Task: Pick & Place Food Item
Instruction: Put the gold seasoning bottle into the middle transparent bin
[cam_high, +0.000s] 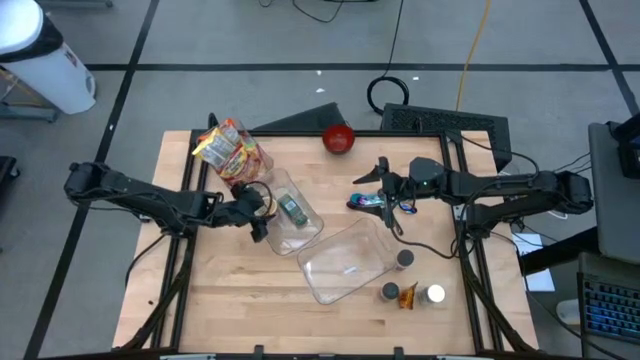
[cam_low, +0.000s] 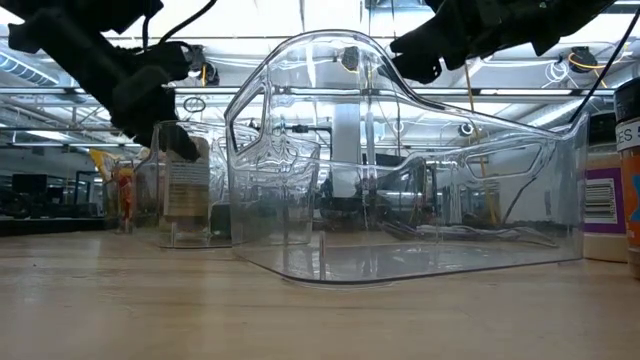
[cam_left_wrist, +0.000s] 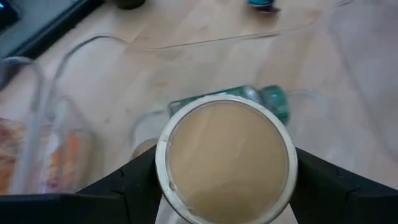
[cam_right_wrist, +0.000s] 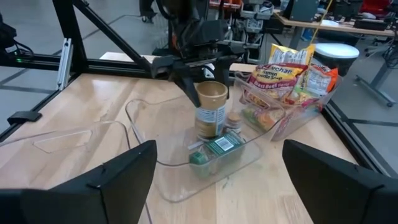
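Observation:
My left gripper (cam_high: 262, 212) is shut on a tan-lidded jar (cam_right_wrist: 211, 111) and holds it upright in a small clear bin (cam_high: 298, 222). A green can (cam_right_wrist: 219, 148) lies on its side in that bin, beside the jar. I cannot tell whether the jar's base touches the bin floor. The jar also shows in the low view (cam_low: 186, 190). My right gripper (cam_high: 386, 196) is open and empty, right of the bin, above a purple and teal item (cam_high: 364, 202) that lies on the table. My left gripper pinches the jar's upper part, at the lid (cam_right_wrist: 211, 92), between its two fingers, one on each side of the lid's rim (cam_left_wrist: 163, 163). The fingers come from above, pointing down. The jar hangs upright below them, inside the small bin.
A larger clear bin (cam_high: 345, 262) lies at the middle front. A clear bin of ramen and snack packets (cam_high: 232, 150) stands at the far left, and a red bowl (cam_high: 339, 138) at the far edge. Small spice jars (cam_high: 405, 290) stand at the front right.

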